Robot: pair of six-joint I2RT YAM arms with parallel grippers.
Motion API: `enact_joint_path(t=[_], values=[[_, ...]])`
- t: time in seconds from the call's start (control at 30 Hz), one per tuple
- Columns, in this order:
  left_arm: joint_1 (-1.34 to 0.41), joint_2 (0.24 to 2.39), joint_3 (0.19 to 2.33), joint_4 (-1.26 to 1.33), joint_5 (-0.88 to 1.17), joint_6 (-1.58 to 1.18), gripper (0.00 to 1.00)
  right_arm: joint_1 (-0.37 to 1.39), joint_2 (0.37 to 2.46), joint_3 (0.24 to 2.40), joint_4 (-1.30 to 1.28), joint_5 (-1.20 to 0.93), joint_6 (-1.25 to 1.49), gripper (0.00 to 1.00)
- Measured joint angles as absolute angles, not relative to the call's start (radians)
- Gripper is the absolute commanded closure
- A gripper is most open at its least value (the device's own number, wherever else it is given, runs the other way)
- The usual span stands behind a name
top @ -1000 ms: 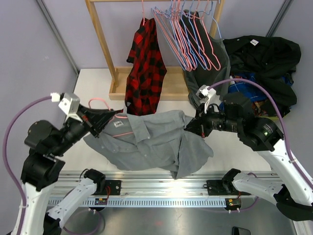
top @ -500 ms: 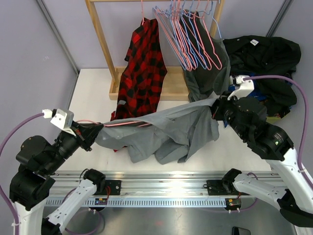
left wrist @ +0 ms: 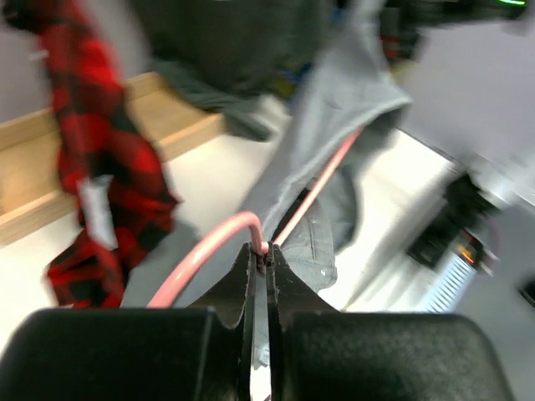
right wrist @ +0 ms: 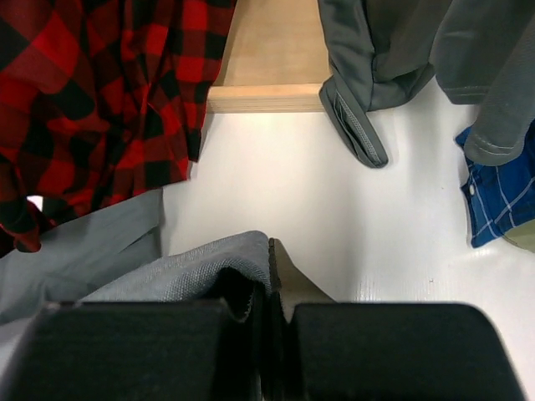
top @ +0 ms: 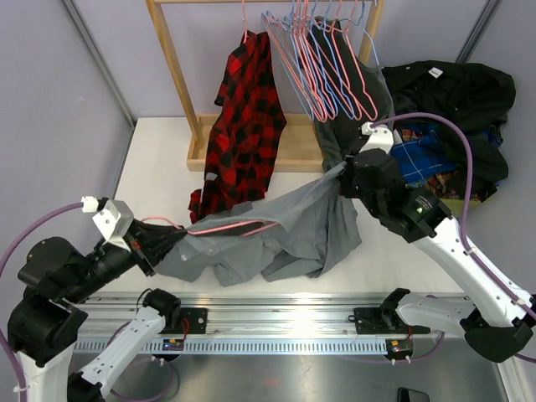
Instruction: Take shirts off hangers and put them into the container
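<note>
L gripper [left wrist: 266, 252] is pinched tight on the pink hanger [left wrist: 205, 251]: in its wrist cam we see the wire caught at the jaw tips w/ no gap. From there the wire runs up and right into the grey shirt [top: 289, 230]. In the top view that shirt sits center-bottom, stretched btwn both arms and sagging onto the table [top: 159, 151].

R gripper [right wrist: 269, 251] is clamped on a fold of the same shirt. In the top view it's right of center, at the shirt's upper-right corner.

Plaid shirt [top: 249, 117] hangs from the rack [top: 173, 75] at top center, its hem reaching down to the grey shirt's left end. To its right we see a bunch of hangers [top: 331, 71], pink and blue, w/ a dark grey garment [top: 335, 142] under them.

Black shirt [top: 456, 92] lies heaped at upper right, over blue checked cloth [top: 419, 159]. Of the tub [right wrist: 525, 238] we see only what looks like a yellow-green sliver, clearest at the right edge of the R wrist cam, beside that blue cloth.
</note>
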State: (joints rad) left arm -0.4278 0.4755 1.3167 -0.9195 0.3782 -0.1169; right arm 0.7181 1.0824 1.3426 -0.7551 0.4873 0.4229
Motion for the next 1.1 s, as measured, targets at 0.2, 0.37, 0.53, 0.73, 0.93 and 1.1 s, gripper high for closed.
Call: enact_joint_path(t=[0.2,0.37,0.53,0.73,0.93,1.1], values=[[-0.463,0.501,1.419,-0.953,0.629,-0.042,1.0,0.717,1.088,1.34,-0.752,0.467,0.424,1.0],[-0.485,0.501,1.479,-0.995,0.745,0.017,1.0,0.717,1.077,1.338,-0.752,0.427,0.427,1.0],[-0.524,0.499,1.526,-1.04,0.879,0.055,1.0,0.7,1.073,1.335,-0.753,0.426,0.413,1.0],[-0.537,0.452,1.479,-0.997,0.884,0.012,1.0,0.688,1.069,1.314,-0.745,0.368,0.397,1.0],[-0.537,0.379,1.254,-0.691,0.767,-0.162,1.0,0.693,1.131,1.244,-0.688,0.11,0.396,1.0],[-0.537,0.45,1.228,-0.529,0.62,-0.249,1.0,0.781,1.271,1.217,-0.654,-0.006,0.374,1.0]])
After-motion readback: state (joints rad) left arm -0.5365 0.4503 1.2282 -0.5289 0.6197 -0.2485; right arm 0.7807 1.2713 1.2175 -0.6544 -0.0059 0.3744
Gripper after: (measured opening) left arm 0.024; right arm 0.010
